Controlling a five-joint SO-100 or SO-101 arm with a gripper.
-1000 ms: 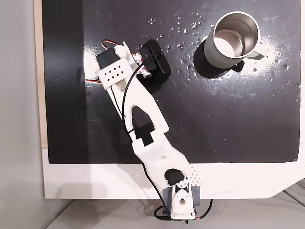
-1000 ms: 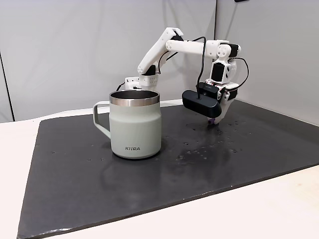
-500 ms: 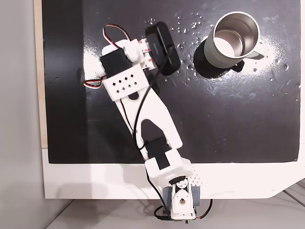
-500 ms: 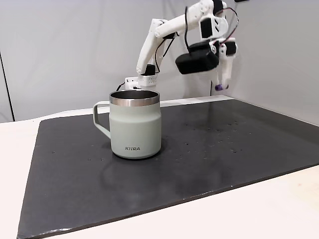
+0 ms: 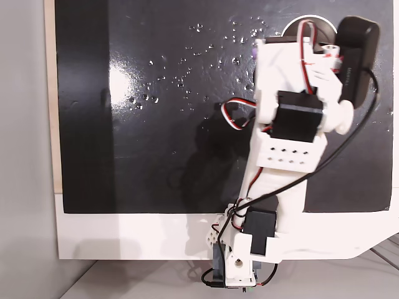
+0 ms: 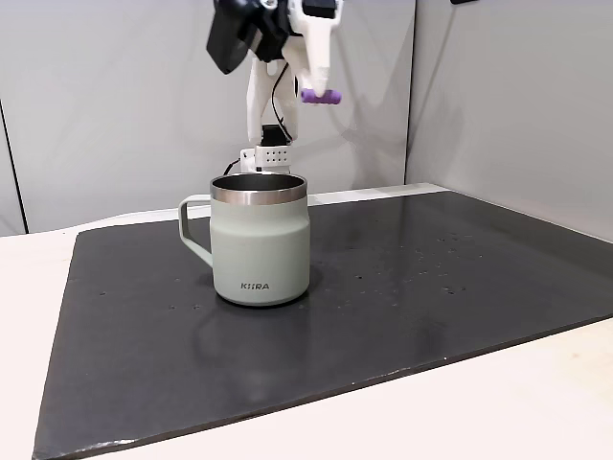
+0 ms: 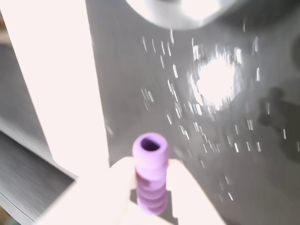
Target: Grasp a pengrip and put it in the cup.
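The counter (image 6: pixel 498 402) is pale, and a black mat (image 6: pixel 402 287) covers most of it in both fixed views. The white arm (image 5: pixel 280 174) reaches over the mat; in a fixed view from above it hides nearly all of the cup (image 5: pixel 319 25), of which just a sliver of rim peeps out at the top edge of the arm. In a fixed view from the side the arm is cut off by the top of the frame, so its upper links cannot be made out.

The cup (image 6: pixel 259 240) stands upright on the mat, handle to the left in that side view, its grey-green wall fully seen.

The pincer (image 6: pixel 319 94) hangs high above the cup's rim, pinching the pengrip (image 6: pixel 321 96), which lies level between the fingers. In the wrist view the pincer (image 7: pixel 151 187) grips the pengrip (image 7: pixel 150 174) on both sides, the hollow end facing the camera; the mat behind is blurred, and a bright curved edge at the top is too smeared to identify.
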